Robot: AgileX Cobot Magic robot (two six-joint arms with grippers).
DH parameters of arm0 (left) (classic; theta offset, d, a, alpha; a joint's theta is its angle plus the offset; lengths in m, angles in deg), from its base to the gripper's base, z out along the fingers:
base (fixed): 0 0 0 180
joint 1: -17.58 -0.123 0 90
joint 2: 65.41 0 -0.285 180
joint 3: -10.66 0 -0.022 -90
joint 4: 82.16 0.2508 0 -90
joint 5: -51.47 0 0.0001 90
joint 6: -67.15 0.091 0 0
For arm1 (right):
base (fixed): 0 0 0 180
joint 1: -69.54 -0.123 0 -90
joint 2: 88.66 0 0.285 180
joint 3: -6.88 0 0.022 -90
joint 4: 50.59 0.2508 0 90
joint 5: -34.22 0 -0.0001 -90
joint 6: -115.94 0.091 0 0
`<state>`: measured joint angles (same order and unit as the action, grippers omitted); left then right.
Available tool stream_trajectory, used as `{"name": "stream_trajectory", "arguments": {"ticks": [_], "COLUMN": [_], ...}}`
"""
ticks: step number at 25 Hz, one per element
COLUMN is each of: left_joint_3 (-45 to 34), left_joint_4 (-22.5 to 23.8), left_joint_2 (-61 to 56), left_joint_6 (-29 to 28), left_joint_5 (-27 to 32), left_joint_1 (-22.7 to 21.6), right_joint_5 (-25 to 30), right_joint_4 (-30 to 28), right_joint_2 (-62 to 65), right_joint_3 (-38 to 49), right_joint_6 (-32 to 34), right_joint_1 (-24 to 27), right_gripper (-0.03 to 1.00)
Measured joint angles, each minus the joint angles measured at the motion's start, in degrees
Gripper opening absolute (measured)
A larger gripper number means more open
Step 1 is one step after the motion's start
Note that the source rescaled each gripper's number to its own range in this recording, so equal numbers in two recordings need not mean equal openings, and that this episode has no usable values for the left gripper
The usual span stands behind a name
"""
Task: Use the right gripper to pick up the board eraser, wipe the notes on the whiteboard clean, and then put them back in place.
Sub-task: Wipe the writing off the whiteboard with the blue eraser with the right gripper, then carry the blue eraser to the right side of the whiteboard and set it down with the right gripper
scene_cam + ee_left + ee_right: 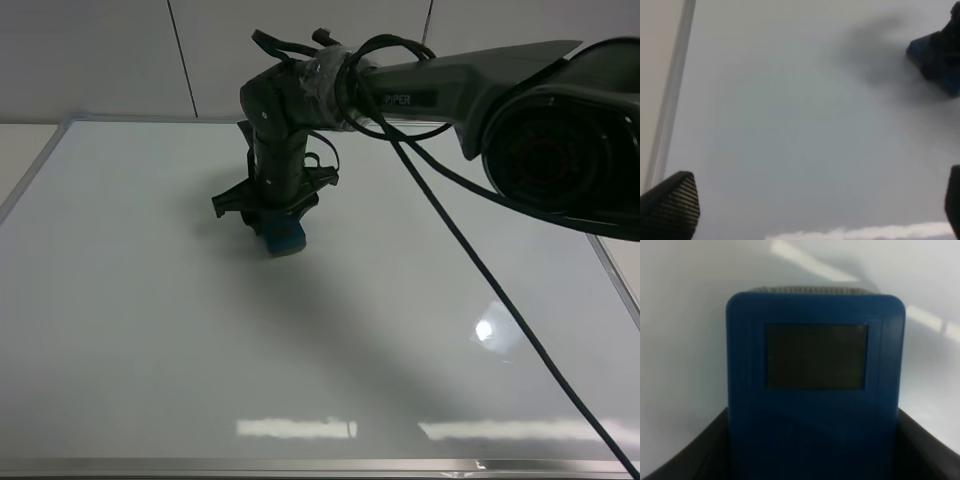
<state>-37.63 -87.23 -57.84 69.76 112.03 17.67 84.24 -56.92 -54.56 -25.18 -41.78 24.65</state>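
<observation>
The right gripper (281, 223) clamps the blue board eraser (285, 240) down against the whiteboard (150, 330), left of centre toward the far edge, and a tilted wrist could lift one edge, leaving streaks or twisting it loose.

Blue rectangular plastic board eraser (286, 240): only lower part shows under black two-fingered right gripper (278, 228); its fingertips hidden, board patch beneath unseen. Large glossy white whiteboard (140, 330), thin silver frame: both near corners cut off by high view's edges. Left wrist view blurred throughout; left gripper (810, 210) shows just fingertips (670, 205) at picture edges, eraser clipped at side. Right wrist view: eraser's lower end cropped, gripper fingers (690, 460) a dark blur.
</observation>
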Motion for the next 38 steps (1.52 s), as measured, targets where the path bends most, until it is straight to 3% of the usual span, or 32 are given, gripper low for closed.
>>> {"name": "stream_trajectory", "arguments": {"ticks": [14,29,33,38], "left_joint_3": [0.0,0.0,0.0,0.0], "left_joint_4": [0.0,0.0,0.0,0.0], "left_joint_2": [0.0,0.0,0.0,0.0], "left_joint_6": [0.0,0.0,0.0,0.0], "left_joint_5": [0.0,0.0,0.0,0.0], "left_joint_1": [0.0,0.0,0.0,0.0], "right_joint_5": [0.0,9.2,8.0,1.9], "right_joint_4": [0.5,-4.5,-4.5,-6.6], "right_joint_2": [0.4,7.5,11.0,20.4], "right_joint_3": [0.0,0.4,5.4,19.9], "right_joint_6": [-0.3,-4.6,-5.1,-3.3], "right_joint_1": [0.4,0.6,0.6,0.6], "right_gripper": [0.04,0.04,0.04,0.04]}}
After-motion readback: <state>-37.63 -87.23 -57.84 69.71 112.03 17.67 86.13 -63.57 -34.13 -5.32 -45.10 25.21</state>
